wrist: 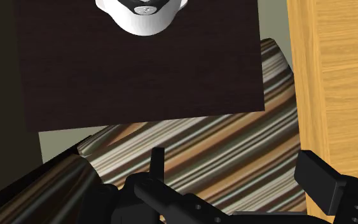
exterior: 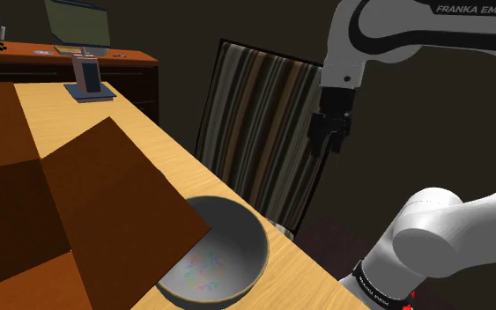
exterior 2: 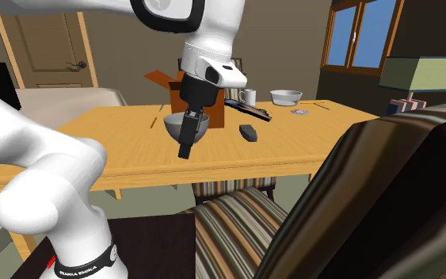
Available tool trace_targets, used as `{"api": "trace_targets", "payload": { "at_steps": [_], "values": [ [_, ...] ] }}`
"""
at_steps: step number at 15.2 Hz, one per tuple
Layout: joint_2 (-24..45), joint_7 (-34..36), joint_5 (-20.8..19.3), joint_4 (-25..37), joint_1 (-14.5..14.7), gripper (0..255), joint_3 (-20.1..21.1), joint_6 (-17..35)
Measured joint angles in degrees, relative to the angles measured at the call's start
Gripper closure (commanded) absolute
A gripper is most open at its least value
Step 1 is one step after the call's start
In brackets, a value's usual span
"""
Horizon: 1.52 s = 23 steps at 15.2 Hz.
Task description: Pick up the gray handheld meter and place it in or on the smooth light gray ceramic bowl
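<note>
The gray handheld meter (exterior 2: 247,131) lies flat on the wooden table (exterior 2: 308,139), to the second exterior view's right of the bowl. In the shoulder view the meter (exterior: 87,76) is hidden behind a box flap. The smooth light gray bowl (exterior: 237,231) stands by the table's near edge, partly under a brown box flap; the bowl (exterior 2: 200,125) shows just behind my hand. My gripper (exterior: 329,139) hangs open and empty beyond the table edge, above the striped chair. In the wrist view its fingers (wrist: 323,181) stand apart over the chair seat.
A brown cardboard box (exterior: 78,202) with open flaps takes up the table beside the bowl. The striped chair (exterior: 259,132) is tucked against the table's edge under my hand. A white mug (exterior 2: 248,97), a second white bowl (exterior 2: 286,97) and a dark flat object (exterior 2: 249,112) stand farther back.
</note>
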Motion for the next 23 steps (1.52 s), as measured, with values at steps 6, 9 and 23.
{"api": "trace_targets", "payload": {
  "at_steps": [6,9,23],
  "values": [
    [-1.13,11.17,5.61,-1.27,0.34,0,6.63,2.71],
    [-0.34,19.23,9.28,-1.27,0.28,0,11.54,5.61],
    [17.2,59.13,15.67,10.15,-5.29,0,37.19,22.55]
  ]
}}
